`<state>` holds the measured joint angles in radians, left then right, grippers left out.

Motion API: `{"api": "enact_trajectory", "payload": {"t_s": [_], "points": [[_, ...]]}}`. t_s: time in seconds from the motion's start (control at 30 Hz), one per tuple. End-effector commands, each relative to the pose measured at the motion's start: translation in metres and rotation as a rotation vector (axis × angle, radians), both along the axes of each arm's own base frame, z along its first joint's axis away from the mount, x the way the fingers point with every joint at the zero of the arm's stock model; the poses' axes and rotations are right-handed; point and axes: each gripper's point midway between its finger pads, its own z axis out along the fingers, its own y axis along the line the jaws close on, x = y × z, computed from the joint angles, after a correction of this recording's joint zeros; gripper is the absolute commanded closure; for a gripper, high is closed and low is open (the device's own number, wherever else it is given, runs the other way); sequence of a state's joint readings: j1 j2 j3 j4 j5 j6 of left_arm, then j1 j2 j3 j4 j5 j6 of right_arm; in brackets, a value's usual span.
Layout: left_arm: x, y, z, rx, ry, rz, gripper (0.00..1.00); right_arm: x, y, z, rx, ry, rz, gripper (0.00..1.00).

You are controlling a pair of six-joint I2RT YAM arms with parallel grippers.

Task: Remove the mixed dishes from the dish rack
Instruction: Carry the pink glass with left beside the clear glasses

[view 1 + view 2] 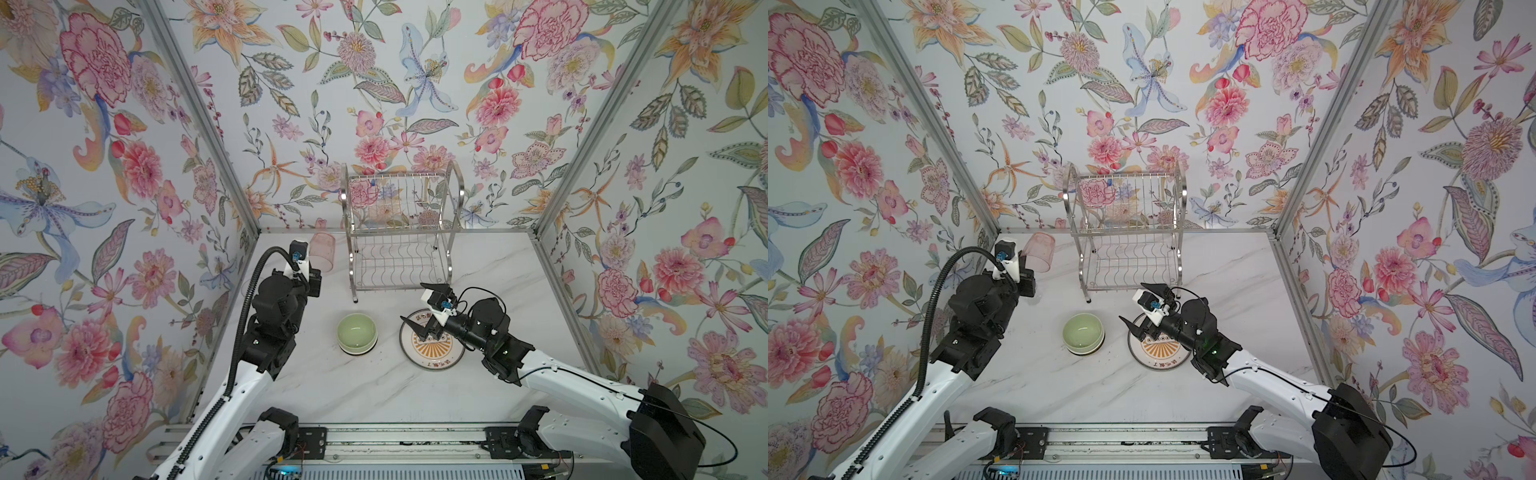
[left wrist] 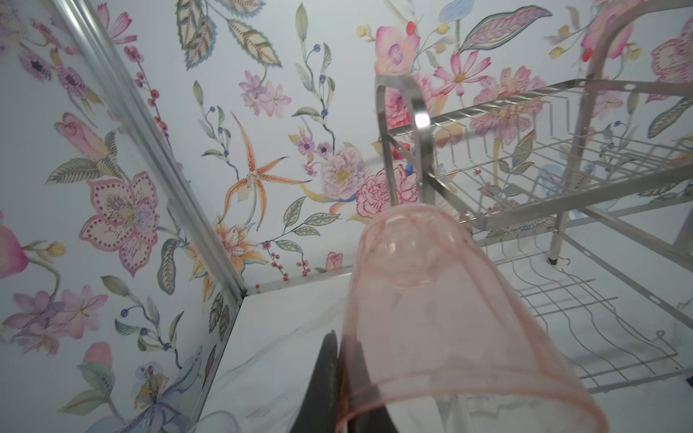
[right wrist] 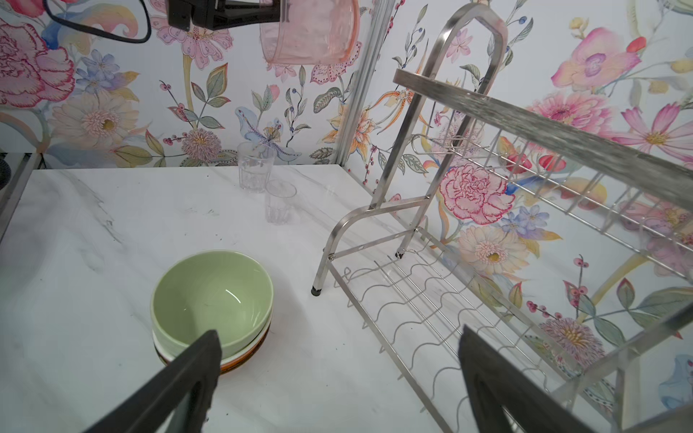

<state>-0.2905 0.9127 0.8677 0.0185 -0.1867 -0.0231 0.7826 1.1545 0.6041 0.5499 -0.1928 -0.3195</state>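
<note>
Pink translucent plastic cup [image 2: 431,318] juts lengthwise from your left gripper [image 2: 343,375], clamped on its rim; right gripper [image 1: 411,301] gapes empty.

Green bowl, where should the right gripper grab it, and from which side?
Probably pinch the rim from above, straddling the wall. The green bowl sits upright, nested in lower bowls, so the rim is the free edge; take the side nearest the open right gripper.

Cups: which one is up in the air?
The pink cup, pinched at its rim by the left gripper above the table. The taller clear cup and the shorter clear cup both stand on it.
</note>
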Motion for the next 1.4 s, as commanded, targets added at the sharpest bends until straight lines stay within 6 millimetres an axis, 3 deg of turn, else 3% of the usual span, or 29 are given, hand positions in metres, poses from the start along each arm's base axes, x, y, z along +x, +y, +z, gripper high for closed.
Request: {"api": "enact_trajectory", "payload": {"t_s": [0.0, 0.2, 0.5, 0.53, 0.7, 0.93, 1.1, 1.37], "points": [[0.012, 0.008, -0.037, -0.018, 0.222, -0.008, 1.00, 0.007, 0.008, 0.016, 0.003, -0.032, 0.002, 0.01], [0.041, 0.014, -0.073, -0.001, 0.444, -0.038, 1.00, 0.013, 0.009, 0.026, 0.028, 0.031, -0.030, 0.01], [0.090, 0.018, -0.124, 0.041, 0.713, -0.063, 1.00, 0.015, 0.007, 0.022, 0.014, 0.067, -0.049, 0.01], [0.097, 0.020, -0.140, 0.036, 0.768, -0.052, 1.00, 0.015, 0.006, 0.021, 0.011, 0.065, -0.055, 0.01], [0.119, 0.025, -0.179, 0.040, 0.933, -0.022, 1.00, 0.018, 0.000, 0.018, -0.006, 0.062, -0.077, 0.01], [0.148, 0.028, -0.213, 0.051, 1.067, -0.004, 1.00, 0.021, -0.007, 0.011, -0.011, 0.071, -0.100, 0.01], [0.155, 0.029, -0.237, 0.080, 1.169, -0.005, 1.00, 0.024, -0.014, 0.008, -0.011, 0.078, -0.121, 0.01], [0.154, 0.041, -0.257, 0.151, 1.251, 0.035, 1.00, 0.027, -0.019, 0.004, -0.010, 0.088, -0.132, 0.01]]}}
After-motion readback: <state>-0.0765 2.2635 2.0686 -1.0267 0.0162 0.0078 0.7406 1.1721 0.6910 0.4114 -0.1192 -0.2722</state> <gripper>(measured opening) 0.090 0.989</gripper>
